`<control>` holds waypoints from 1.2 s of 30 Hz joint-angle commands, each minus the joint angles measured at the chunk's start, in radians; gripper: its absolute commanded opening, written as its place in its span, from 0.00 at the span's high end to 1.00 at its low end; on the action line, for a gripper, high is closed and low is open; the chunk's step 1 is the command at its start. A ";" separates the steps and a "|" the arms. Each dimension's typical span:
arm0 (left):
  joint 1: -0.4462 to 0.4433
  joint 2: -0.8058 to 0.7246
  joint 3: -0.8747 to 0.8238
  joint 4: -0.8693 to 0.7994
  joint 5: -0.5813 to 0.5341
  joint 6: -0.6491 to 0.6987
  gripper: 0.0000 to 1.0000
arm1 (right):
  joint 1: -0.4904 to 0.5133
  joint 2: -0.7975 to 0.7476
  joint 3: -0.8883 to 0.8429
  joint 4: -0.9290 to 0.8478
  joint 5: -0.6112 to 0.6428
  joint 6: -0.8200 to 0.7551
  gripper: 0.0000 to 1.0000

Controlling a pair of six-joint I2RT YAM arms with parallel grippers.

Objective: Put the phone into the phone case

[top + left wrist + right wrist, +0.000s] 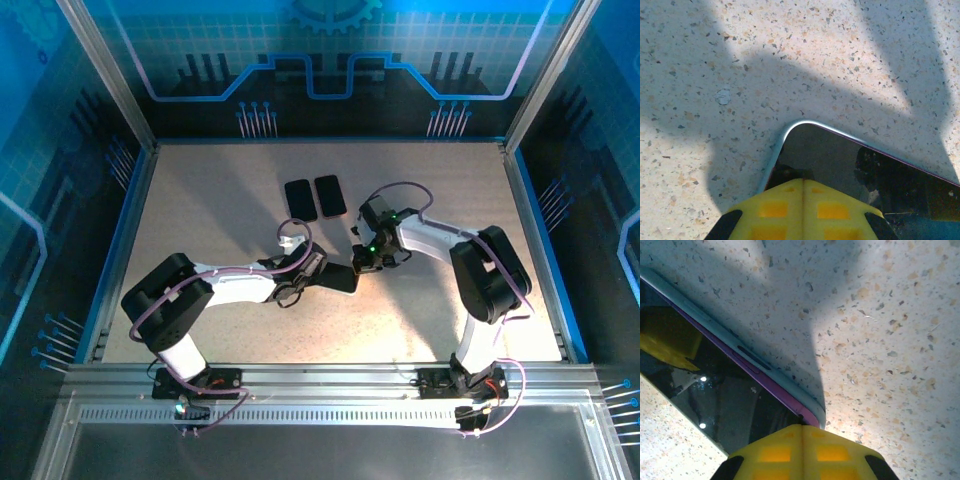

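Observation:
The phone (343,278) lies flat on the speckled table between my two grippers. In the right wrist view its dark screen (715,390) and purple edge sit inside a pale case (796,388). The left wrist view shows the same phone (840,165) with the case's rounded corner (777,150) around it. My left gripper (803,181) is shut, its yellow tip resting on the screen near that corner. My right gripper (802,427) is shut too, its tip against the phone's other end, at the corner. From above, the left gripper (322,270) and right gripper (366,262) are at opposite ends of the phone.
Two dark phone-shaped slabs (299,198) (330,195) lie side by side behind the grippers, toward the back centre. Blue rails (527,230) edge the table (200,200) left and right. Open tabletop spreads in front of and beside the arms.

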 commanded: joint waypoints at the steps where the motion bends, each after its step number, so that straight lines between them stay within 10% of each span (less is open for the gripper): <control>1: -0.001 0.031 -0.009 -0.015 -0.002 0.002 1.00 | 0.055 0.108 -0.069 0.018 0.071 0.004 1.00; 27: -0.002 0.062 -0.022 0.011 0.022 -0.026 1.00 | 0.101 0.194 -0.213 0.135 0.036 0.091 1.00; 36: -0.017 0.163 0.093 0.016 0.088 0.007 1.00 | -0.003 -0.031 -0.308 0.187 -0.026 0.165 1.00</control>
